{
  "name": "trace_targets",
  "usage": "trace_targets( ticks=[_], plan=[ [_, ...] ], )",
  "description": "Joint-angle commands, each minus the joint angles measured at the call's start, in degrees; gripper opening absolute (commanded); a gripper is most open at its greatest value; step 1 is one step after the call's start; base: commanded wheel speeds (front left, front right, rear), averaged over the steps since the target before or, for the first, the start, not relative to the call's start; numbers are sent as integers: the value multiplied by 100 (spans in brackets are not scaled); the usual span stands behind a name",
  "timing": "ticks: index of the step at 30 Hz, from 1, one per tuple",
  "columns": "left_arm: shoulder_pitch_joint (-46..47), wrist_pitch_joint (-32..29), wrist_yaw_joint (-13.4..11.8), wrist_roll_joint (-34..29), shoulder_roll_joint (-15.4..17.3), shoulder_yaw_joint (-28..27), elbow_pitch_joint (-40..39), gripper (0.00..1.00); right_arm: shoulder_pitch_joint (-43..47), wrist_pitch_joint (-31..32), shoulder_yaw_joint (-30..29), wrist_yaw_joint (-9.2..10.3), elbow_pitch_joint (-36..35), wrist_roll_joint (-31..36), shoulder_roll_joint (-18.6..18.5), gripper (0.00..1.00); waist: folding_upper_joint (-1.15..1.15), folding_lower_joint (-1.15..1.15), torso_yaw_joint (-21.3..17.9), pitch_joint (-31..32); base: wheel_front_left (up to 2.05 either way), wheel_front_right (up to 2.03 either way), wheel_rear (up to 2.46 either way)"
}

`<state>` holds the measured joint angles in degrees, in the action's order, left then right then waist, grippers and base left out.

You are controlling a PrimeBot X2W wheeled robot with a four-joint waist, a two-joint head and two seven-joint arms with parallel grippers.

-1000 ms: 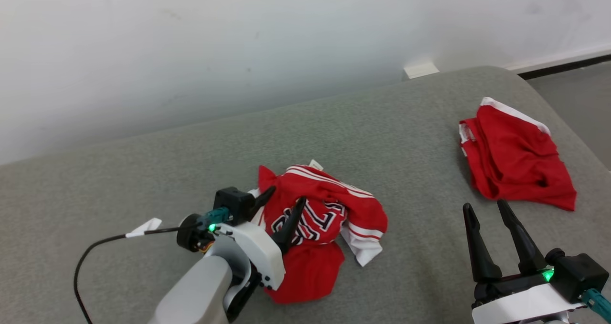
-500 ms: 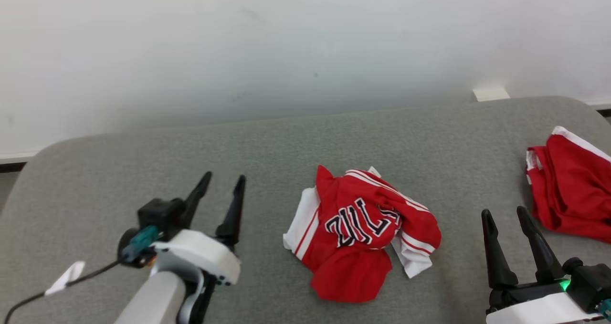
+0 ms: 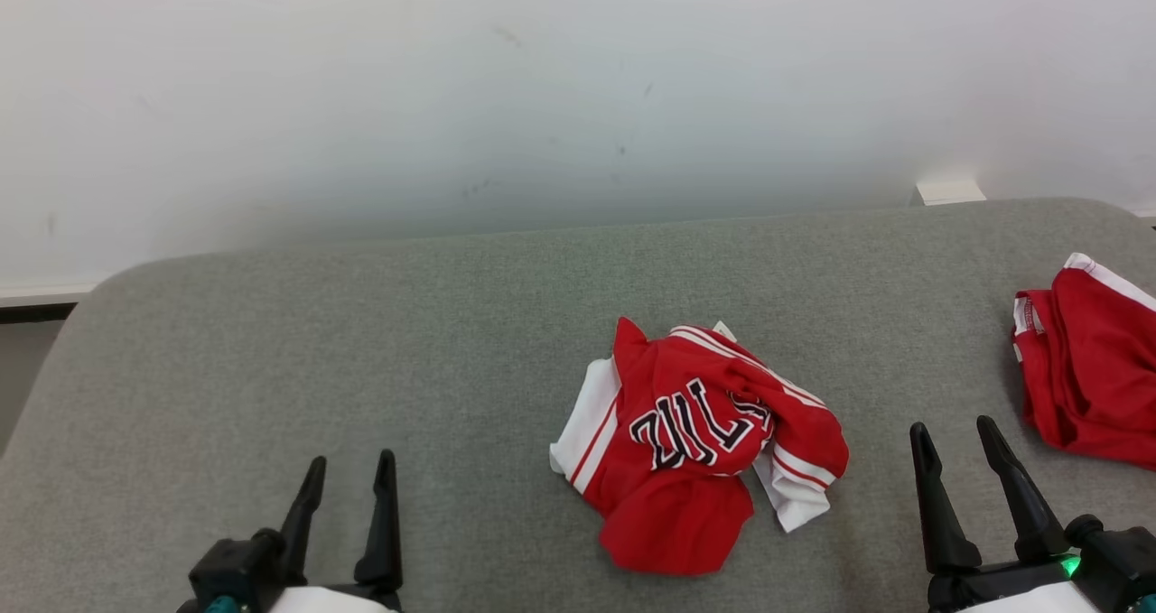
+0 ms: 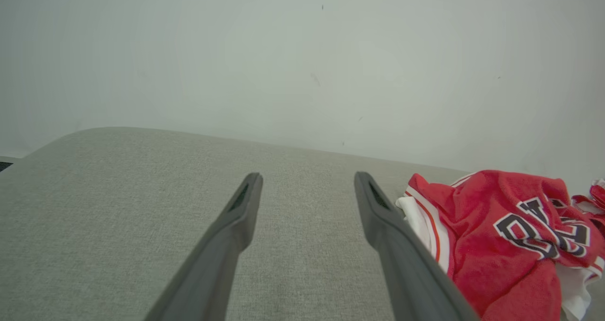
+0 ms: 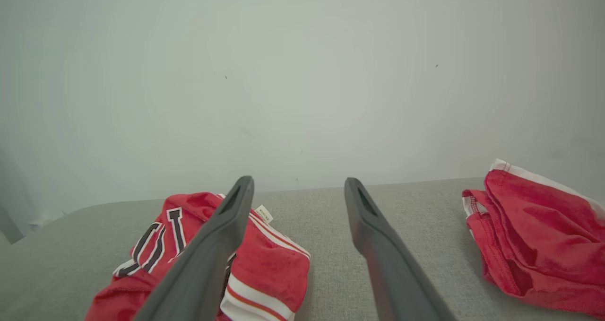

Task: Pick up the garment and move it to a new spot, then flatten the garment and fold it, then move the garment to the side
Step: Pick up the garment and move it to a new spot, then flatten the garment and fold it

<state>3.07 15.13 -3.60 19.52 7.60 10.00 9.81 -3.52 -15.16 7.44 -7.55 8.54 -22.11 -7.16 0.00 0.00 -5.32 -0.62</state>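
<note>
Midway along the grey bench (image 3: 361,342), the garment (image 3: 700,446) lies in a crumpled heap. It is a red jersey with white striped trim and dark outlined lettering, thin and slippery-looking (likely a sports knit). Both grippers sit near the front edge, the left gripper (image 3: 351,458) well apart from it and the right gripper (image 3: 952,425) nearer, each with fingers spread wide and holding nothing. Flattening seems the step in hand, since no fold is begun. Next, each arm would need to find a hem or shoulder edge among the bunched layers and draw it outward. The bench's woven upholstery may drag on the cloth. Another red garment (image 3: 1088,387) lies rumpled at the right end.
</note>
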Motion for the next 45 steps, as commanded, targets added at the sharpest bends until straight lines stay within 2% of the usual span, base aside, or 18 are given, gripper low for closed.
trace_targets(
  ticks=[1,7,20,28,34,45],
  plan=[
    [-75,-1,34,-54,-28,-26,5,100,47,5,-9,13,-14,46,-42,100,0,0,-18,17,0,0,0],
    [-38,-1,257,-280,-258,-194,100,100,-40,5,50,13,14,53,-50,100,0,0,-89,85,0,0,0],
    [38,-1,605,-504,-425,-308,365,100,-26,5,126,13,96,47,-77,100,0,0,-140,185,0,0,0],
    [235,0,730,-472,-451,-113,755,100,-18,5,189,13,126,30,-59,100,0,0,-211,180,0,0,0],
    [675,-201,851,-366,-452,262,1327,100,-99,5,230,13,164,-1,-111,100,0,0,-368,135,0,0,0],
    [1587,-801,924,-165,-459,696,2540,100,-228,5,275,13,203,-26,-13,100,0,0,-963,-70,0,0,0]
  ],
)
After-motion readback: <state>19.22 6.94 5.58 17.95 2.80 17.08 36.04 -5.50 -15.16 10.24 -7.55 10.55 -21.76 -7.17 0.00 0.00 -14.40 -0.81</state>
